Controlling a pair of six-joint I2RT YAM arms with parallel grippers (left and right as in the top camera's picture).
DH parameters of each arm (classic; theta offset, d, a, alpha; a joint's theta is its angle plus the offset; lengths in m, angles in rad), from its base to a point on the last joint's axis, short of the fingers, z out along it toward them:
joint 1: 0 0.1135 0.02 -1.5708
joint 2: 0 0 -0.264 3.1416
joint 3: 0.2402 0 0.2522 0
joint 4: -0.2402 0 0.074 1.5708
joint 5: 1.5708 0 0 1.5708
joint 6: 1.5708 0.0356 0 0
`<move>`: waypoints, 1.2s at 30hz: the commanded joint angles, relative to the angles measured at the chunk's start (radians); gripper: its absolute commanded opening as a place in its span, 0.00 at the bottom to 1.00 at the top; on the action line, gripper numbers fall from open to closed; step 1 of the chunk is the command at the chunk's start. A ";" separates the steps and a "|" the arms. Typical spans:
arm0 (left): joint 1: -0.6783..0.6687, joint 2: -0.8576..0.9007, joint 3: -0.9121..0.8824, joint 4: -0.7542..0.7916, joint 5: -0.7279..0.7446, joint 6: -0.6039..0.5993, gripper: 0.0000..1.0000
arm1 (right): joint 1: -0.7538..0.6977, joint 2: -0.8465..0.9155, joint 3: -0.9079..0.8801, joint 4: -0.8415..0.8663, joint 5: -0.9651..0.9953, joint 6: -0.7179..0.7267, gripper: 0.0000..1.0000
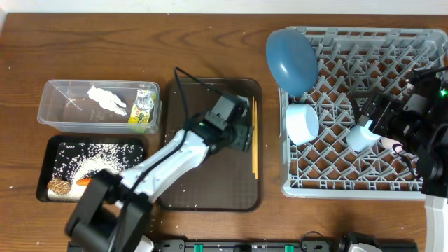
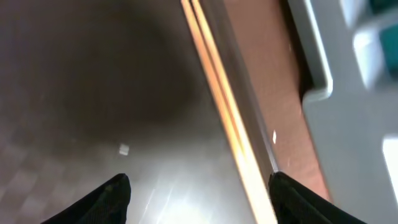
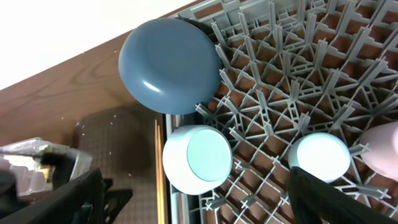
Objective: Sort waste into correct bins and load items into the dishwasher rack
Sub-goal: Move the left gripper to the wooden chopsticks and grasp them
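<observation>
The left pincer (image 2: 199,196) is gaping wide beside the chopsticks (image 2: 222,93), and the right pincer (image 3: 200,198) is gaping wide, holding nothing, above the rack (image 1: 378,63).

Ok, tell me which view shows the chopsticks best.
Overhead: the chopsticks lie full length along the brown tray's right edge. Left wrist gives only a blurred close-up of one stretch; right wrist catches just a thin sliver.

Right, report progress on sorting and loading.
Done: crumpled white tissue, yellow-green foil wrapper in clear plastic tub; white rice, brown lump, orange carrot in black tray; blue plate, pale bowl, light-blue cup, pinkish cup in grey plastic rack. In hand: open left pincer by thin wooden chopsticks. Left: racking them.
</observation>
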 commanded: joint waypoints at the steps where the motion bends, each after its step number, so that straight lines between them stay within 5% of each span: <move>1: -0.005 0.062 0.031 0.039 0.000 -0.075 0.72 | -0.006 0.000 0.013 -0.007 0.005 0.014 0.87; 12: -0.040 0.140 0.031 0.106 -0.011 0.060 0.68 | -0.006 0.000 0.013 -0.011 0.034 0.014 0.87; 31: -0.092 0.200 0.030 0.108 -0.302 0.099 0.54 | -0.006 0.000 0.013 -0.011 0.035 0.014 0.87; 36: -0.093 0.199 0.031 0.129 -0.219 0.101 0.54 | -0.006 0.000 0.013 -0.011 0.038 0.014 0.87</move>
